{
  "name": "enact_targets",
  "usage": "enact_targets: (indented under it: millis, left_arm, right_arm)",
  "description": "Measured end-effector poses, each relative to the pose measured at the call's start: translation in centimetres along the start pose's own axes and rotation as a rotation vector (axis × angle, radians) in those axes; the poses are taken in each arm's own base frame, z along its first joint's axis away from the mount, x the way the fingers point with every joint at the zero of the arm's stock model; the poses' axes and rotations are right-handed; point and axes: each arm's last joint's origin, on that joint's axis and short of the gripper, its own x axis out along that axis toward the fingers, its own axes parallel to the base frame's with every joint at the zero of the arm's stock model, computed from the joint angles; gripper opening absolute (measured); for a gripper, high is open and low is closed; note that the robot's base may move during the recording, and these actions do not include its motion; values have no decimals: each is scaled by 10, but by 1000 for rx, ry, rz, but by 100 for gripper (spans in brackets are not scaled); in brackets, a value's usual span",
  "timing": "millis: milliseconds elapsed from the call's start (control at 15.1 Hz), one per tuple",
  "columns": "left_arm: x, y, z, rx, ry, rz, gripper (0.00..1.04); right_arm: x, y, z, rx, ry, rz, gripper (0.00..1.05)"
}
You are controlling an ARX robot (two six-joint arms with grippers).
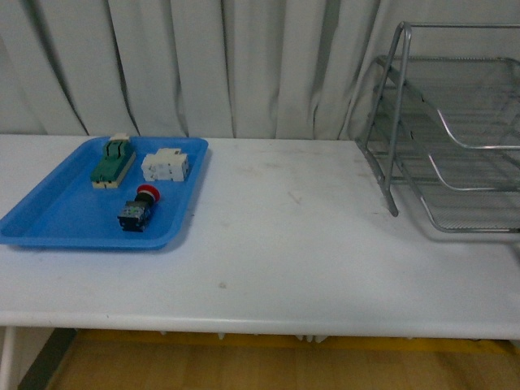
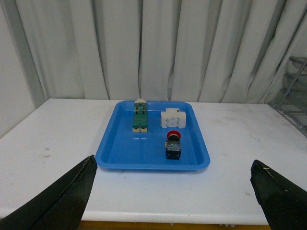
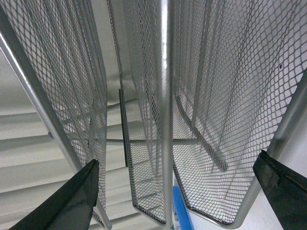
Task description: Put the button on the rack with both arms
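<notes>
Two released, empty: left end effector (image 2: pixel 172 163), right end effector (image 3: pixel 176 159); my pinch may roll the button (image 1: pixel 138 210) (lying sideways).

— What's sitting on the white table (image 1: pixel 284 244)?
— A blue tray (image 1: pixel 61 211) at the frame's left and a wire rack (image 1: pixel 392 138) at the upper right, well apart.

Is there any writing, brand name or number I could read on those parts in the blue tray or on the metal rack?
No text can be read in any view.
On the button, any marking on the dark body is too blurred to read.
On the white breaker, no legible print.
On the green knife switch, no legible print.
On the blue tray and the rack, no labels show.
</notes>
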Motion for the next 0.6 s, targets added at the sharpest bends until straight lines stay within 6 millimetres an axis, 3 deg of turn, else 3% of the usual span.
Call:
enact_targets:
  millis: [531,597]
  left_arm:
    - [0,0,0,0,0,0,98]
    - [0,0,0,0,0,0,98]
  right_arm:
    - [26,9,12,-97,-2,61,97]
    - [28,10,12,-107,-1,68,91]
